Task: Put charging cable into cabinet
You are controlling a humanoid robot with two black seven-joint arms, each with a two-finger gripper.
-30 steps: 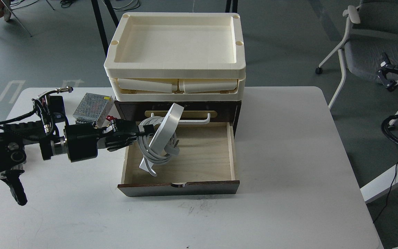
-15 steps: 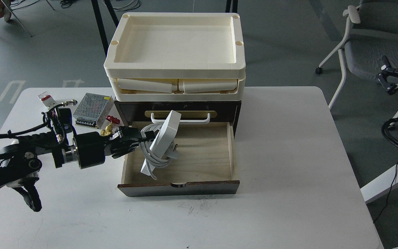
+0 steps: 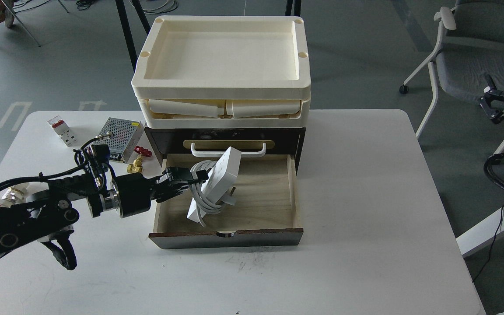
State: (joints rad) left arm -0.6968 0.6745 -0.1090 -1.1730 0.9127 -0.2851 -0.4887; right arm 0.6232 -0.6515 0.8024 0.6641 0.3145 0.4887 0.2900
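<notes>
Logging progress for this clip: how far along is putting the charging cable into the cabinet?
Done: the cabinet drawer is pulled open. In hand: the left hand grips the charging cable, tilted on edge over the drawer's left half. Left: lay it flat, let go, withdraw, perhaps push the drawer shut.

— What colours did the cabinet (image 3: 225, 238) show?
— Dark brown outside, pale wood grain within, a white bar handle (image 3: 228, 150).
— And the charging cable (image 3: 217, 183)?
— White throughout, dotted with sockets.
— At ten o'clock?
— A silver perforated box (image 3: 119, 132) and a white-and-red breaker (image 3: 61, 130), on the white worktop (image 3: 365, 218).
</notes>
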